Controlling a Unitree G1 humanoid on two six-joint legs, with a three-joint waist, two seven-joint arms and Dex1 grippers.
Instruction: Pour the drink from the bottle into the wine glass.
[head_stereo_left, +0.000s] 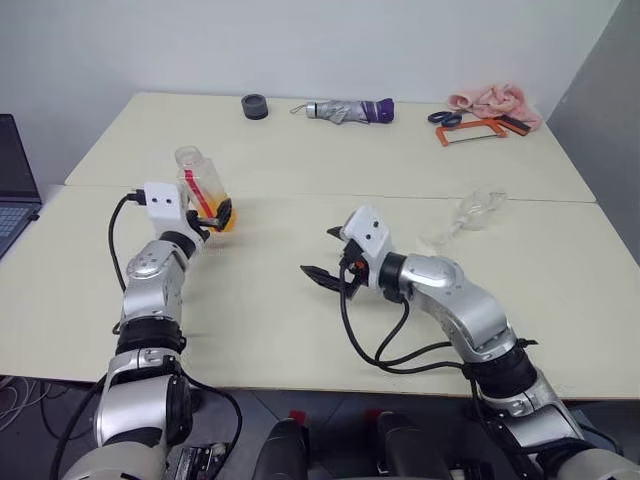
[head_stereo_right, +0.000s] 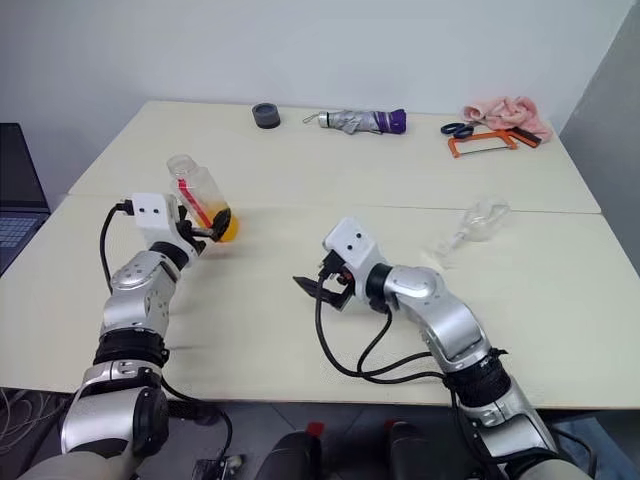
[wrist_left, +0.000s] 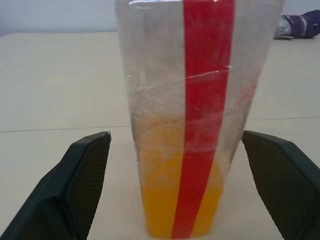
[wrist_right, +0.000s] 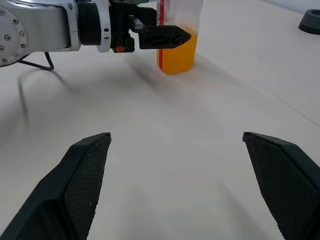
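— What's in the containers?

— The bottle (wrist_left: 200, 120) stands upright on the table (head_stereo_left: 300, 320), uncapped, with the drink (wrist_left: 165, 200) filling only its lower part. The wine glass (head_stereo_left: 470, 215) lies tipped on its side, well off to my right.

— Your claws?

— My left gripper (head_stereo_left: 212, 217) is spread wide around the bottle, fingers clear of it. My right gripper (head_stereo_left: 325, 252) gapes wide, holding nothing.

— Anything else?

— A folded umbrella (head_stereo_left: 350, 110), black roll (head_stereo_left: 255, 105), scissors (head_stereo_left: 446, 118) and pink cloth (head_stereo_left: 495, 100) at the far edge.
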